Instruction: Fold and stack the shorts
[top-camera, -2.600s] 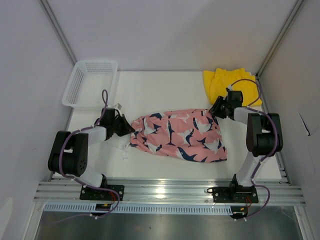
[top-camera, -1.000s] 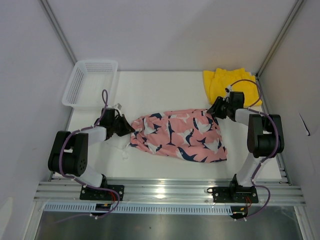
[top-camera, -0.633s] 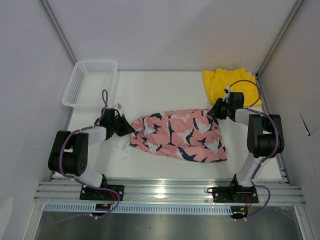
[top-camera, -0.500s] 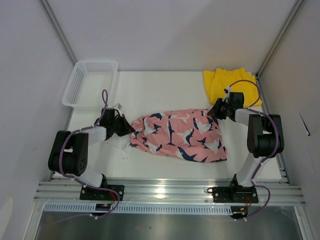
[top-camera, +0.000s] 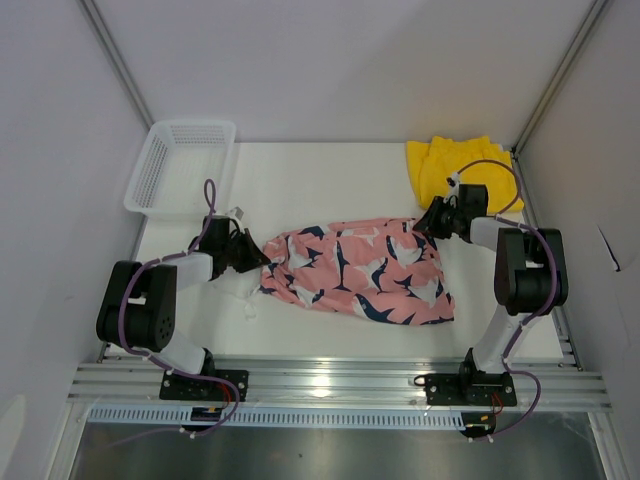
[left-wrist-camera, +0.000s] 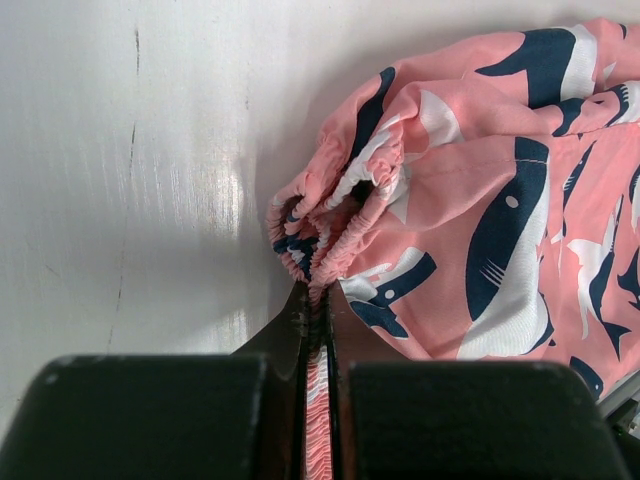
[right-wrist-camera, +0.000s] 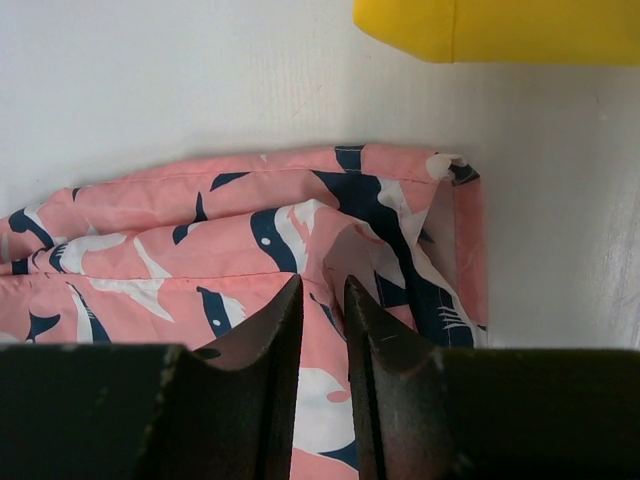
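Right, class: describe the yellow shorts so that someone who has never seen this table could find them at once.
Find the white table, then its far right corner, across from the basket at far left. The yellow shorts lie bunched there, just beyond the right tool. They are plain, while the pink shorts mid-table carry a navy-and-white print.

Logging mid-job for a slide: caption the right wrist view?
Right gripper, jaws nearly together, at a corner of the pink whale-print shorts; yellow shorts lie beyond.

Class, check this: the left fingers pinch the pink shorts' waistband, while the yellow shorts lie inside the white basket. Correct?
No: the top view shows the yellow shorts on the table at its far right corner, not in the basket. Rest stands.
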